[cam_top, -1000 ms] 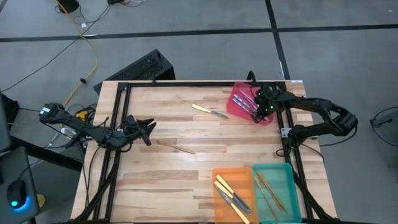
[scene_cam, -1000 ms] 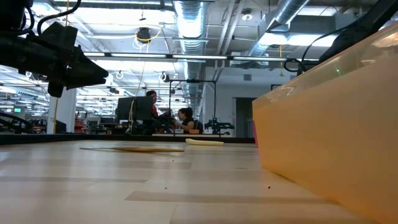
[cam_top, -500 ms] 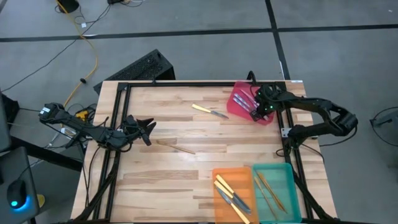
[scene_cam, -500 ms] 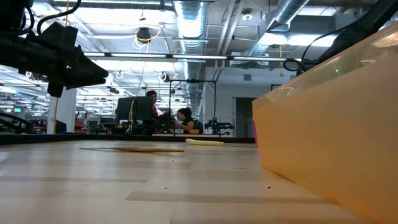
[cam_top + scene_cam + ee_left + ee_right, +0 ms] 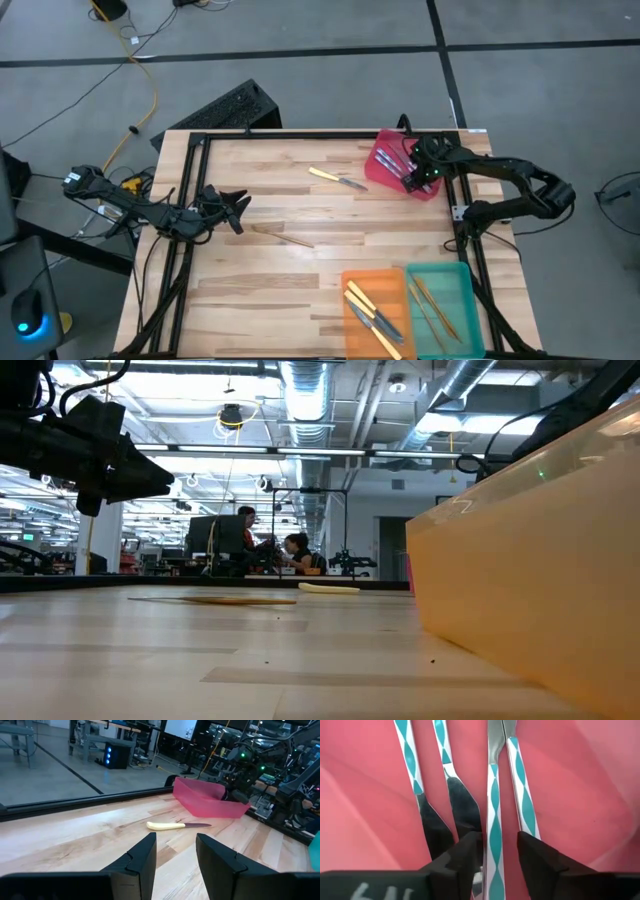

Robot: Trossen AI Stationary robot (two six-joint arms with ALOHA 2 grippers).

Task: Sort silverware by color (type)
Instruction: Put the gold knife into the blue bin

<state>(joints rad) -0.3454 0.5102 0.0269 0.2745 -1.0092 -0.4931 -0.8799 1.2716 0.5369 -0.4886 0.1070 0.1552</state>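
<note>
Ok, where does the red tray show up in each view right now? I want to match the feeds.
High view: red tray at the table's far right corner, under the right gripper.
Low view: barely visible, if at all; only a thin reddish strip shows beside the orange tray.
Left wrist view: far across the table, beyond the yellow-handled knife.
Right wrist view: its floor fills the picture, under four teal-patterned utensils.
Shared landmark: the yellow-handled knife.

Overhead, table-level, two wrist close-ups
</note>
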